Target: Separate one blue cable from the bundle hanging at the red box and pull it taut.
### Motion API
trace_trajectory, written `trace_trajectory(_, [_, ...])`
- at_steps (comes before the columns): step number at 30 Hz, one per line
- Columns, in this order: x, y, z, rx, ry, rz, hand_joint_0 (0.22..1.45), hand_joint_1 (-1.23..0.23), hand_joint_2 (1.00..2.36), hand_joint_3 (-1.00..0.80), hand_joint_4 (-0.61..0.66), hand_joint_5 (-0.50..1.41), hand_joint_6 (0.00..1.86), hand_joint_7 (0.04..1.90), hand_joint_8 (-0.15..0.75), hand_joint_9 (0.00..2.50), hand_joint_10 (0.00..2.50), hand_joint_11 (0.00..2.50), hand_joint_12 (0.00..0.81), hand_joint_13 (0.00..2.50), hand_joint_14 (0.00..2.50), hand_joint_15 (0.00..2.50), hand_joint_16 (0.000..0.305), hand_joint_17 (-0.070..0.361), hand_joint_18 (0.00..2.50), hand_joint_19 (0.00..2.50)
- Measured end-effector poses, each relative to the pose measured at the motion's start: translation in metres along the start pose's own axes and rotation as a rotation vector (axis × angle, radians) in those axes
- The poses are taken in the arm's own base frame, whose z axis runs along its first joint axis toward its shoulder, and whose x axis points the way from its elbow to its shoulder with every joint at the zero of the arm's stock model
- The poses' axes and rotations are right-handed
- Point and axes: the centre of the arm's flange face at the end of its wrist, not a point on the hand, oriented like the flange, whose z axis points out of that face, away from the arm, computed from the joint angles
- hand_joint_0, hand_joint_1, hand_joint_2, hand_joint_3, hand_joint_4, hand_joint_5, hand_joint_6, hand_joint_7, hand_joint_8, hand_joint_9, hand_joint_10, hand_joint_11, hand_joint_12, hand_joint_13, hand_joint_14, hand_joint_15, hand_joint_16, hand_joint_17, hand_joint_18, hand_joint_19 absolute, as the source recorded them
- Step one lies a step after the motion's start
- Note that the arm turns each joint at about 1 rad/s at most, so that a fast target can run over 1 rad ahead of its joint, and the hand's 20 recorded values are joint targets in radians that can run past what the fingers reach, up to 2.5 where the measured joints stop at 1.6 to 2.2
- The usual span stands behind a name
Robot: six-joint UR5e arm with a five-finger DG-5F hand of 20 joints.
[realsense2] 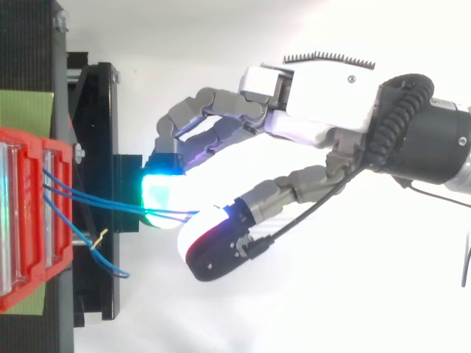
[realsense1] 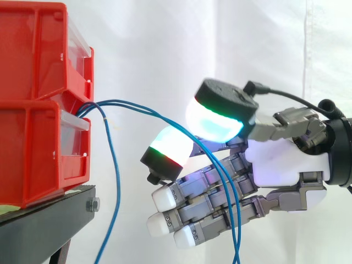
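You'll see the hand (realsense2: 324, 95) reaching in from the right. Its cyan-green pad (realsense2: 163, 195) and its white, red-edged pad (realsense2: 210, 239) are still apart around two blue cables (realsense2: 96, 200), which run across from the red bins (realsense2: 33, 235) at left. A third blue cable (realsense2: 110, 268) lies loose over the black stand (realsense2: 96, 110).

White-and-grey hand (realsense1: 286, 165), seemingly cyan-green pads (realsense1: 214, 118)
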Motion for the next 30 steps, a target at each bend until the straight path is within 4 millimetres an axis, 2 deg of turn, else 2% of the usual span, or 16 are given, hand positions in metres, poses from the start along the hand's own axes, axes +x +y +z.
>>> trace_trajectory(2, [-0.0006,-0.0004,-0.0002,0.003,0.001,-0.001,0.44,-0.66,1.00,-0.50,0.19,-0.19,0.87,0.90,0.316,0.85,0.01,0.53,0.323,0.63,0.01,0.17,0.044,0.098,0.57,0.28])
trace_trajectory(3, [-0.0009,-0.0004,-0.0004,0.004,0.002,-0.001,0.48,-0.60,1.00,-0.50,0.17,-0.19,0.86,0.93,0.305,0.85,0.02,0.53,0.309,0.63,0.01,0.18,0.041,0.091,0.55,0.30])
trace_trajectory(6, [-0.0022,0.0007,-0.0010,0.007,0.005,-0.002,0.58,-0.56,1.00,-0.50,0.13,-0.19,0.85,1.00,0.286,0.84,0.02,0.53,0.284,0.61,0.01,0.19,0.035,0.080,0.52,0.32])
trace_trajectory(7, [-0.0027,0.0017,-0.0013,0.007,0.006,-0.002,0.58,-0.56,1.00,-0.50,0.13,-0.19,0.85,1.00,0.286,0.84,0.02,0.53,0.284,0.61,0.01,0.19,0.035,0.080,0.52,0.32])
trace_trajectory(8, [-0.0032,0.0023,-0.0016,0.008,0.006,-0.002,0.62,-0.58,1.00,-0.50,0.10,-0.19,0.86,1.01,0.279,0.84,0.02,0.53,0.281,0.60,0.01,0.20,0.035,0.078,0.51,0.33])
trace_trajectory(12, [-0.0053,0.0033,-0.0029,0.016,0.005,-0.005,0.64,-0.68,1.02,-0.32,0.07,-0.20,0.88,1.07,0.281,0.82,0.02,0.54,0.289,0.60,0.01,0.19,0.036,0.081,0.52,0.34])
trace_trajectory(15, [-0.0060,0.0028,-0.0035,0.021,0.005,-0.006,0.66,-0.72,1.02,-0.25,0.01,-0.21,0.90,1.08,0.279,0.82,0.02,0.54,0.290,0.60,0.01,0.19,0.036,0.082,0.52,0.33])
trace_trajectory(19, [-0.0063,0.0027,-0.0037,0.024,0.005,-0.007,0.69,-0.78,1.02,-0.23,-0.03,-0.22,0.92,1.08,0.279,0.81,0.02,0.54,0.291,0.61,0.01,0.19,0.037,0.082,0.53,0.33])
trace_trajectory(21, [-0.0061,0.0028,-0.0037,0.024,0.005,-0.007,0.72,-0.79,1.02,-0.31,0.01,-0.22,0.93,1.01,0.271,0.80,0.02,0.54,0.290,0.60,0.01,0.19,0.037,0.083,0.53,0.33])
trace_trajectory(23, [-0.0061,0.0028,-0.0037,0.024,0.004,-0.007,0.71,-0.80,1.02,-0.34,0.03,-0.22,0.92,1.00,0.268,0.81,0.02,0.55,0.288,0.60,0.01,0.19,0.037,0.082,0.54,0.33])
trace_trajectory(26, [-0.0061,0.0030,-0.0038,0.024,0.004,-0.007,0.66,-0.74,1.00,-0.48,0.10,-0.21,0.91,1.00,0.277,0.84,0.02,0.55,0.286,0.61,0.01,0.19,0.036,0.082,0.54,0.34])
trace_trajectory(30, [-0.0063,0.0025,-0.0038,0.025,0.004,-0.008,0.55,-0.62,1.00,-0.50,0.13,-0.20,0.89,0.96,0.294,0.88,0.02,0.54,0.293,0.62,0.01,0.20,0.038,0.086,0.56,0.34])
